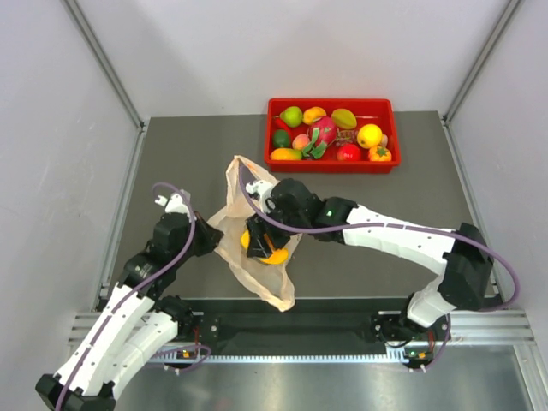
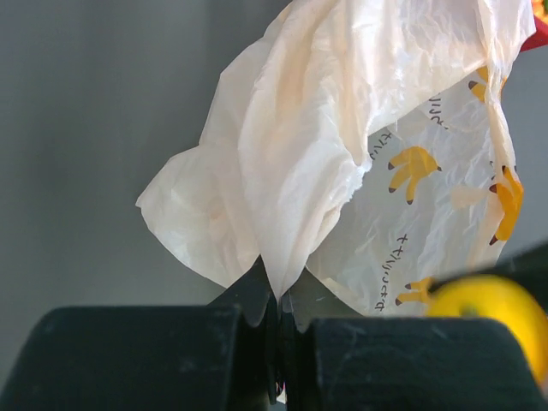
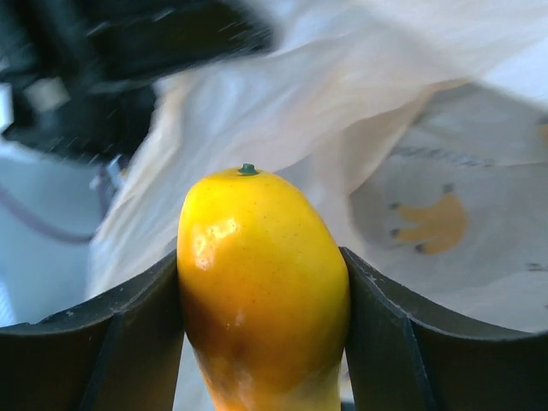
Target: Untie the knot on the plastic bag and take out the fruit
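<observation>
The pale peach plastic bag (image 1: 248, 231) hangs from my left gripper over the grey table, with yellow prints showing in the left wrist view (image 2: 411, 167). My left gripper (image 1: 212, 235) is shut on a fold of the bag's left edge (image 2: 278, 287). My right gripper (image 1: 264, 247) is shut on an orange-yellow toy fruit (image 3: 261, 282), a mango shape with a small green stem, held over the bag's open middle (image 1: 267, 248). The fruit also shows blurred in the left wrist view (image 2: 488, 312). The knot is not visible.
A red tray (image 1: 330, 163) at the far side of the table holds several toy fruits, green, yellow, red and pink. White walls stand on both sides. A metal rail runs along the table's near edge (image 1: 300, 330).
</observation>
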Tool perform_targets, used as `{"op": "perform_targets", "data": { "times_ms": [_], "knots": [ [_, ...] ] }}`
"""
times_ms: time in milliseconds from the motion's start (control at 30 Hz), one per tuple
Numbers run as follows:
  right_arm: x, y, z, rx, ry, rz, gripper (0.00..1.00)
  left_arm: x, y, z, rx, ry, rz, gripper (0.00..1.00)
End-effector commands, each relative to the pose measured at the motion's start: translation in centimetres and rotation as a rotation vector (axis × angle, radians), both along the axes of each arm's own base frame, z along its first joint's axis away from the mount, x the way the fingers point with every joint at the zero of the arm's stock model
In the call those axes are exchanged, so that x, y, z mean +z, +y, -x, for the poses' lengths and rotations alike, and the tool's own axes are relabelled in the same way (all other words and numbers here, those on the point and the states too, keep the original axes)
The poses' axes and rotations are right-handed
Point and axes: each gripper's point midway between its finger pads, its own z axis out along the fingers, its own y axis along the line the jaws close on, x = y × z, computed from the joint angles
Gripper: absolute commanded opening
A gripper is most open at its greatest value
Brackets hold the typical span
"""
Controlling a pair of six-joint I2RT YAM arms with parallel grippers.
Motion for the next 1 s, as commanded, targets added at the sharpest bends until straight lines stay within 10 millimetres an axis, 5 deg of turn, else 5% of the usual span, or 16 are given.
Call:
{"op": "perform_targets", "data": {
  "times_ms": [0,133,233,333,367,400,467,633,667,733,767,800,833,867,900,967],
  "knots": [
    [4.0,-0.5,5.3,0.273,0.099,-0.123,0.0,2.7,-0.6,-1.7,-0.009,-0.088,0.021,0.0],
    [11.5,-1.7,6.1,0.343,0.049,-0.314,0.0,3.1,-1.2,-2.4,-0.024,-0.095,0.024,0.0],
    [16.2,-3.6,2.8,0.257,-0.04,-0.431,0.0,3.1,-1.4,-2.6,-0.028,-0.094,0.026,0.0],
    [17.9,-6.6,-3.9,0.019,-0.141,-0.441,0.0,3.0,-1.5,-2.7,-0.034,-0.095,0.03,0.0],
    [18.9,-8.7,-8.0,-0.15,-0.212,-0.413,0.0,3.0,-1.6,-2.7,-0.034,-0.096,0.034,0.0],
    [17.4,-9.6,-10.1,-0.23,-0.211,-0.338,0.0,3.1,-1.7,-2.8,-0.037,-0.096,0.038,0.0],
    [17.7,-13.2,-15.6,-0.457,-0.308,-0.255,0.0,3.2,-2.0,-2.7,-0.05,-0.098,0.048,0.0],
    [14.7,-18.5,-25.4,-0.757,-0.336,-0.128,0.0,4.0,-3.0,-2.6,-0.101,-0.108,0.073,0.0],
    [15.5,-21.0,-27.8,-0.862,-0.375,-0.108,0.0,4.1,-3.2,-2.6,-0.113,-0.109,0.077,0.0],
    [12.7,-22.0,-31.3,-0.925,-0.338,-0.06,0.0,4.4,-3.4,-2.6,-0.129,-0.117,0.079,0.0],
    [13.8,-23.5,-33.0,-0.98,-0.359,-0.059,0.0,4.6,-3.5,-2.6,-0.135,-0.123,0.081,0.0],
    [10.6,-23.6,-35.1,-0.997,-0.307,-0.012,0.0,4.8,-3.7,-2.5,-0.148,-0.127,0.087,0.0],
    [9.9,-23.9,-36.3,-1.007,-0.293,0.001,0.0,4.9,-3.8,-2.5,-0.154,-0.131,0.087,0.0],
    [11.7,-24.5,-37.9,-1.036,-0.331,-0.019,0.0,5.3,-4.0,-2.5,-0.168,-0.144,0.091,0.0],
    [7.9,-24.6,-39.3,-1.046,-0.274,0.057,0.01,5.6,-4.4,-2.2,-0.198,-0.15,0.103,0.0],
    [8.3,-25.7,-41.3,-1.094,-0.286,0.059,0.04,6.2,-4.9,-2.1,-0.233,-0.176,0.119,0.0]
  ]
}}
